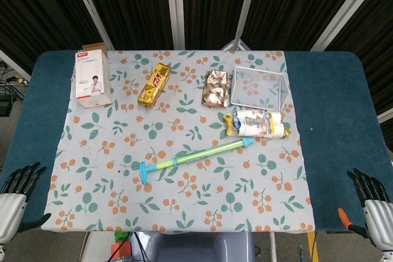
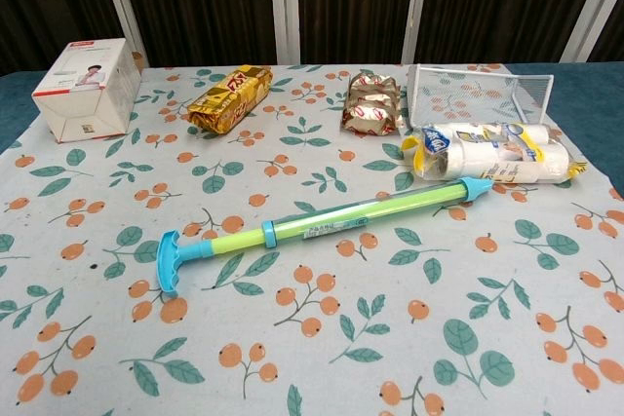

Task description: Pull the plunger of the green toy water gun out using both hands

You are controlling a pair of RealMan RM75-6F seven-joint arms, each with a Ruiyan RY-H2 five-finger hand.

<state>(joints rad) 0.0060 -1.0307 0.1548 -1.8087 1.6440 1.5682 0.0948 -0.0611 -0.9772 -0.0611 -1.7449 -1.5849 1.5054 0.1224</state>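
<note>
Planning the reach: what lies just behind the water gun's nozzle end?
A clear-wrapped pack of white cups lies behind the water gun, the wire basket further back. Their contact is unclear.

Bright even light, soft faint shadows, sharp focus

We see a white tablecloth (image 1: 184, 207) patterned with teal-green leaves and orange berries, laid over a dark teal table (image 1: 334, 115); the toy water gun (image 2: 322, 228) has a pale green barrel, a blue T-shaped handle (image 2: 168, 263) and a blue tip (image 2: 475, 187); the box (image 2: 86, 88) is white with red print and a small portrait; one snack pack (image 2: 231, 98) is gold with red lettering; another packet (image 2: 372, 104) is brown and gold with white patches; the wire basket (image 2: 478, 94) is white mesh; the wrapped rolls (image 2: 487, 155) are white with blue and yellow markings; both hands, left (image 1: 15, 197) and right (image 1: 374, 204), have black fingers on pale grey bodies.
</note>
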